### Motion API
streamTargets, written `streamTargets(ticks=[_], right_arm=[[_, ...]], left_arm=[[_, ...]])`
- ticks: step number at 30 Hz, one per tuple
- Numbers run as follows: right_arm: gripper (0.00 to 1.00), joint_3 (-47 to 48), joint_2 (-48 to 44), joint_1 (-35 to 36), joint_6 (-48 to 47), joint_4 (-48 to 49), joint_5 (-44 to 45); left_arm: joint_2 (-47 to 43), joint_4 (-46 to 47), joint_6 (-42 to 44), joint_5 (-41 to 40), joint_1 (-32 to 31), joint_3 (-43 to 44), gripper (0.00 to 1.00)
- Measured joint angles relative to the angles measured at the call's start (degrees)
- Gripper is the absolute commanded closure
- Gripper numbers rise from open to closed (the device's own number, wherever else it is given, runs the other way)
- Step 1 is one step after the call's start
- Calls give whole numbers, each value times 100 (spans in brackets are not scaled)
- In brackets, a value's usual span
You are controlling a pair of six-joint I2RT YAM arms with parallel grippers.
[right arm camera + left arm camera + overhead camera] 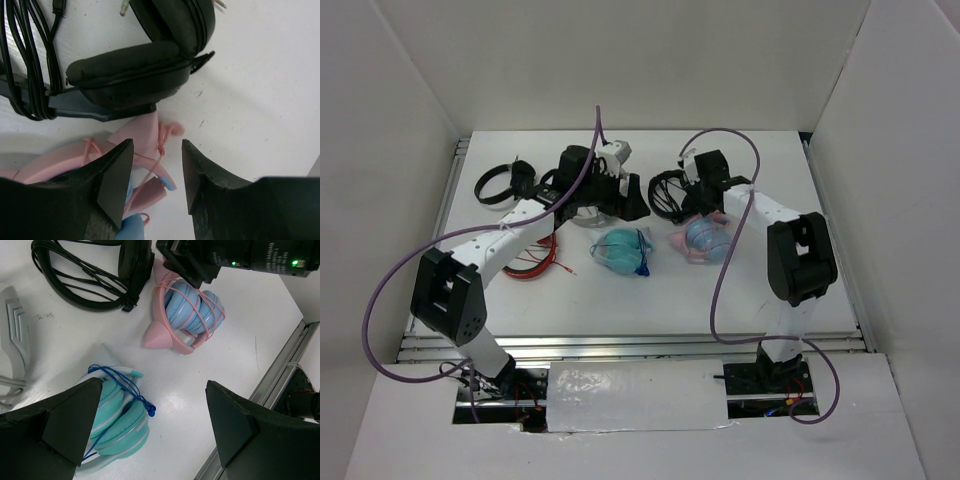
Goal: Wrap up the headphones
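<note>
The headphones [186,315] are seen lying on the table [240,340] right of centre, their thin pink cable [200,305] wound across the light blue ear cups, with a teal pair [120,415] near them on the left and a black pair [135,70] just behind. The right claw [157,150] is held low over the pink headband with its jaws parted by a narrow gap; a strand of the cable is seen between the tips, though whether it is touched cannot be told. The left claw [152,390] is held wide open above the table, nothing being gripped
</note>
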Motion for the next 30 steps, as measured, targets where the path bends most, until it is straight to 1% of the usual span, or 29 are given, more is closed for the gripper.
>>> streamTargets(ticks=[4, 5, 6, 7, 8, 13, 17, 21, 26, 30], right_arm=[[47, -221, -398, -26, 184, 28, -94], [44, -275, -581, -37, 247, 48, -118], [27, -321, -789, -44, 337, 59, -133], [1, -348, -1034, -57, 463, 87, -138], [0, -365, -1176, -61, 568, 120, -157], [0, -487, -2708, -188, 1342, 509, -168], [0, -802, -3709, -435, 2520, 627, -28], [0, -1569, -4603, -741, 3790, 428, 142], [0, -2802, -5777, -846, 4881, -181, 219], [0, -3077, -6500, -846, 5416, -828, 352]], left_arm=[[-87, 68, -79, 107, 87, -144, 1], [-120, 76, -109, 138, 118, -179, 1], [-162, 83, -129, 173, 160, -223, 1], [-199, 85, -140, 188, 188, -249, 1], [-249, 87, -144, 203, 225, -289, 1], [-863, 138, -293, 81, 415, -704, 1], [-1694, 15, -640, -503, 555, -1062, 1], [-2684, -328, -1274, -1694, 599, -1484, 1], [-3685, -1185, -2041, -3235, 599, -1961, 1], [-4269, -2096, -2706, -4212, 627, -2337, 1]])
